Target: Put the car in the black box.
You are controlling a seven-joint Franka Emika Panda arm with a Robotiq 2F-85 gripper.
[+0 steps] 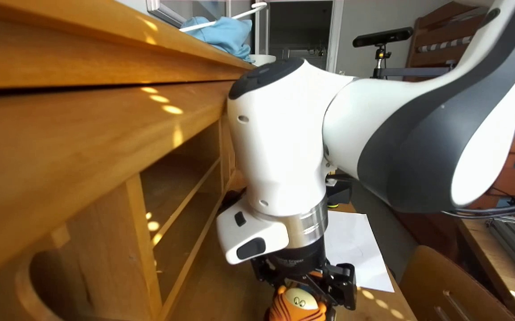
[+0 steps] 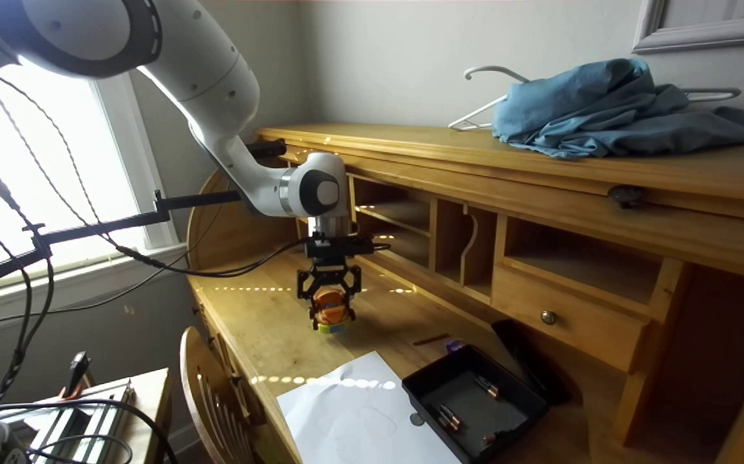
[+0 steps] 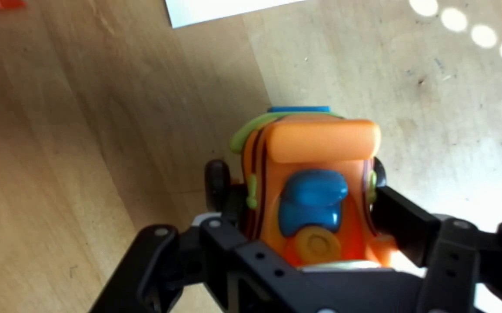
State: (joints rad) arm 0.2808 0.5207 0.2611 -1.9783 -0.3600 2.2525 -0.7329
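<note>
My gripper [image 3: 309,202] is shut on the toy car [image 3: 322,141], with one black finger on each side of its orange body. In the wrist view the car shows a blue seat, a yellow steering wheel and dark wheels. In an exterior view the gripper [image 2: 332,314] points down with the car [image 2: 332,301] between its fingers, over the desk; I cannot tell whether the car touches the desk. The car [image 1: 297,308] also shows, partly cut off, under the gripper [image 1: 304,292]. The black box [image 2: 452,383] lies open on the desk, apart from the gripper, beside the paper.
A white paper sheet [image 2: 359,412] lies beside the box. Several batteries [image 2: 449,417] lie in the box. A black flat piece [image 2: 529,361] leans behind it. A small purple object [image 2: 454,345] is near its back corner. Desk cubbies and a drawer [image 2: 565,319] rise along the back.
</note>
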